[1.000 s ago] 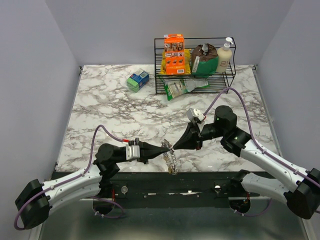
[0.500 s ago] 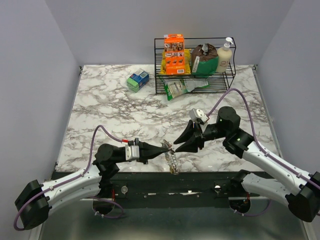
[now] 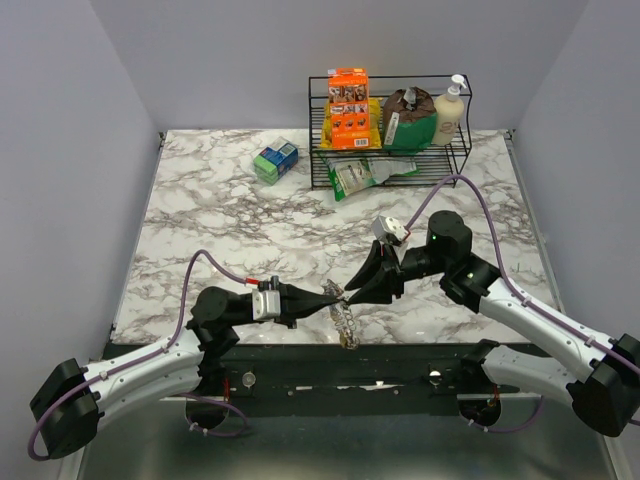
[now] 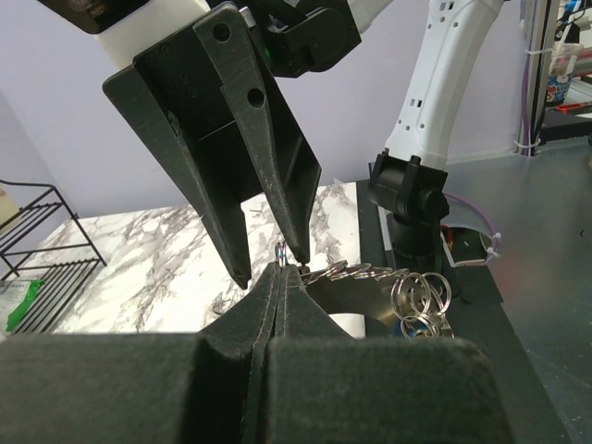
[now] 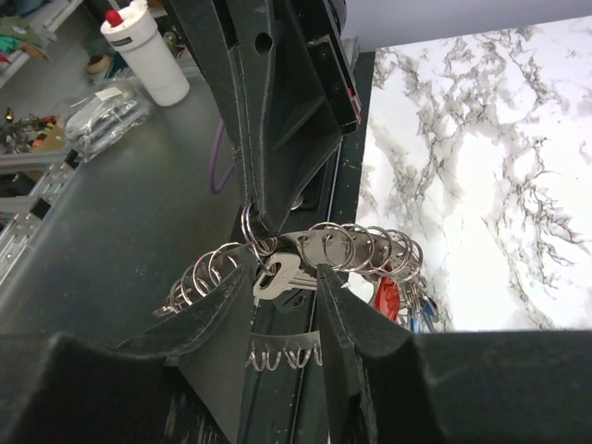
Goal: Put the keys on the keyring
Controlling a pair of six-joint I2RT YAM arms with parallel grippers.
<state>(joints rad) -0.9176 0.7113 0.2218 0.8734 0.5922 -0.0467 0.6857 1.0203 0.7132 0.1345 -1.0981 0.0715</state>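
— Nearest first: left gripper [image 3: 330, 293] clamped tight on the keyring [image 3: 345, 322], just over the near edge of the table [image 3: 240, 230].
— Handling?
— Probably light, stiff, slippery wire, apt to swing. Best pinched on bare loop, away from the keys [image 5: 400, 298] bunched along it.
— Beyond that?
— Right gripper [image 3: 352, 285] partly open, straddling the loop, gripping nothing.
— Hard to make out?
— Any opening in the loop. Key count too, with heads overlapping. Wire rack [image 3: 390, 150] far behind.
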